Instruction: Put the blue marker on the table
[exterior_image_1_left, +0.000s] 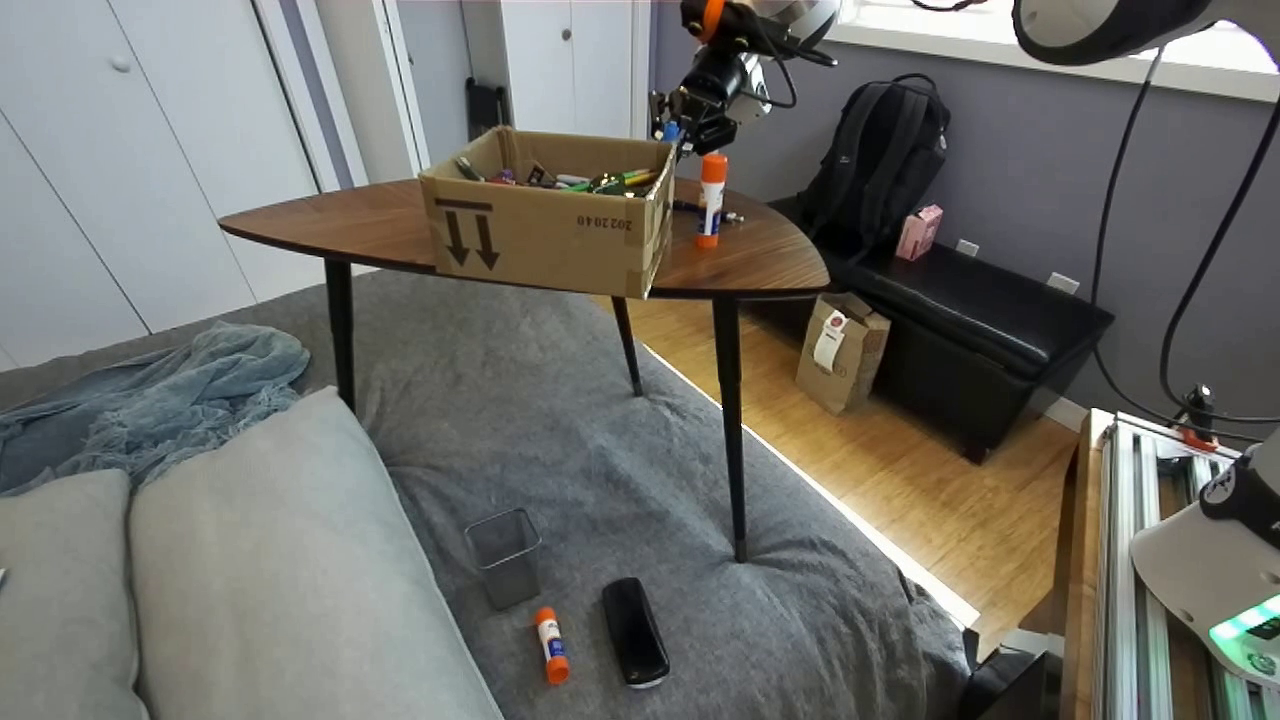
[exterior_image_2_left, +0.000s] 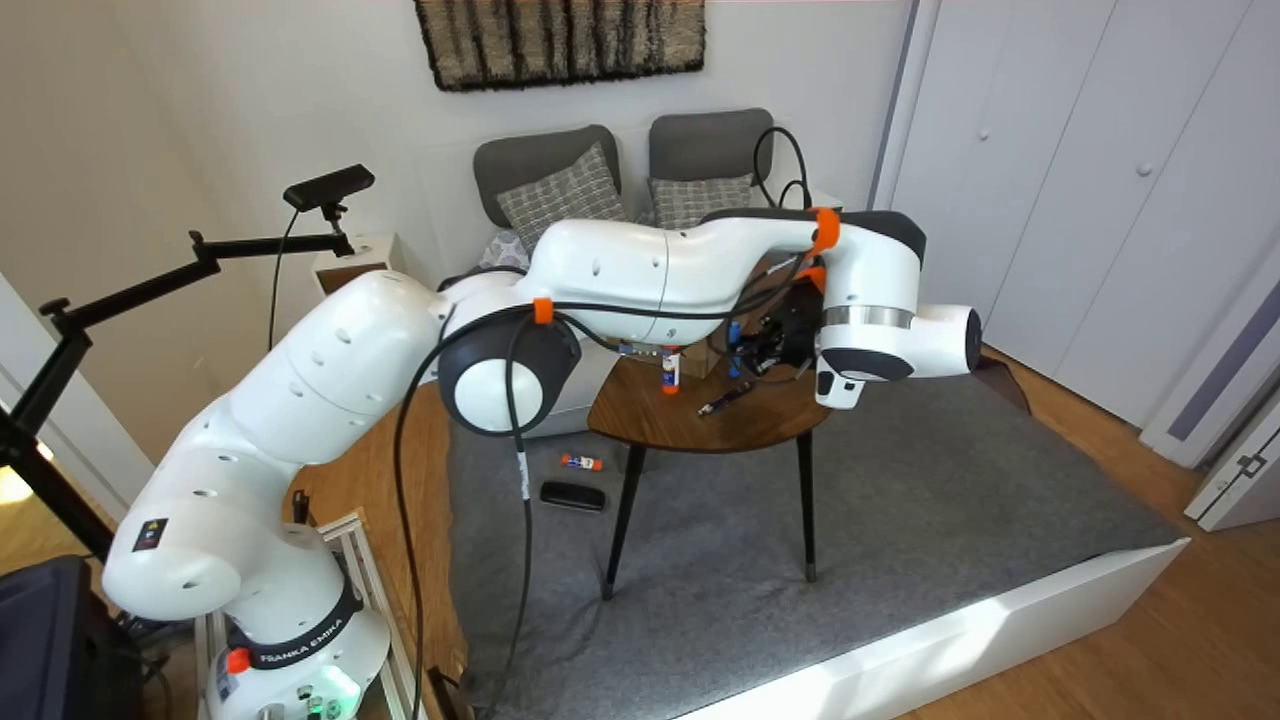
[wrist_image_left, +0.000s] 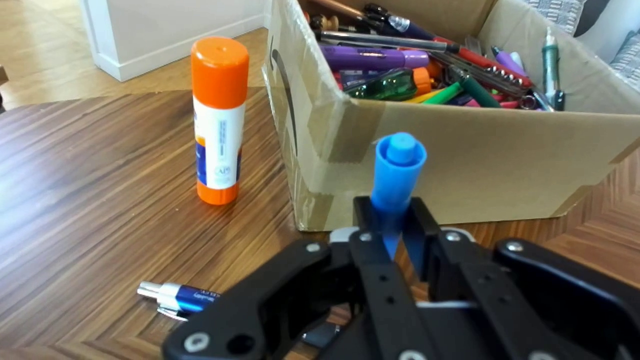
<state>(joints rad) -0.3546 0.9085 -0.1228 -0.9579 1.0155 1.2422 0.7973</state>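
table: brown wood, dark legs
cardboard box: open-topped, on table
gripper: pinching blue marker
glue stick: upright on table, near box
blue marker: about upright in grip, beside box, table contact unclear

on the table we see a cardboard box, an upright glue stick and a blue-and-silver pen.

There are two glue sticks, one blue marker, one cardboard box and one table with three legs.
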